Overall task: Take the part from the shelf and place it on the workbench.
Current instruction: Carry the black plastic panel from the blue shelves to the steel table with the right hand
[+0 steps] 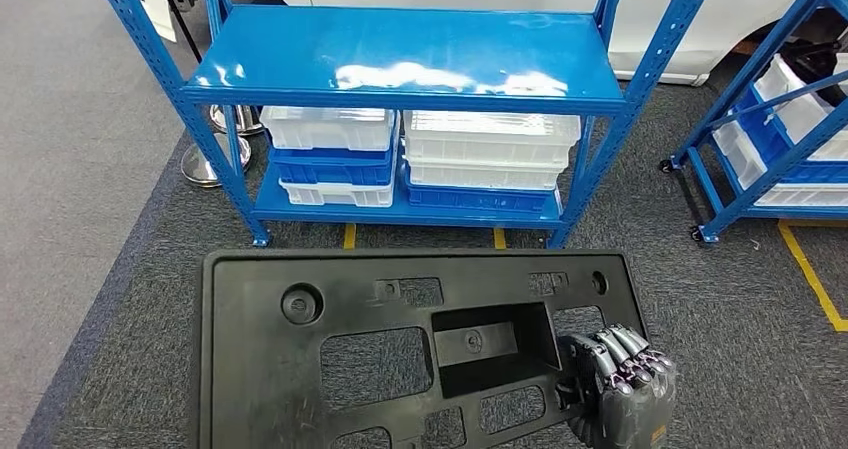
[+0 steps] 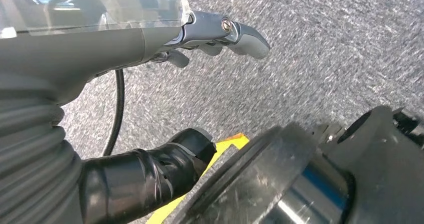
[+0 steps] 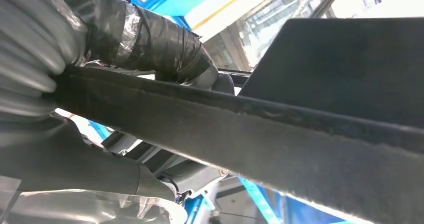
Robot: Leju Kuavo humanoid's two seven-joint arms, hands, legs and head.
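A large flat black plastic part (image 1: 400,344) with several cut-outs and a recessed box in its middle hangs level above the floor, in front of the blue shelf (image 1: 410,54). My right hand (image 1: 622,387) grips its right edge, silver fingers curled over the top. In the right wrist view the part's edge (image 3: 280,134) runs across the picture, clamped between the taped thumb (image 3: 150,44) and the fingers below. My left hand (image 2: 210,34) hangs over grey carpet, fingers apart, holding nothing.
The shelf's top board is bare; white and blue bins (image 1: 420,159) are stacked on its lower level. A second blue rack (image 1: 780,129) with bins stands at the right. Yellow floor tape (image 1: 810,274) runs along the grey carpet. A round metal stand base (image 1: 205,164) sits left of the shelf.
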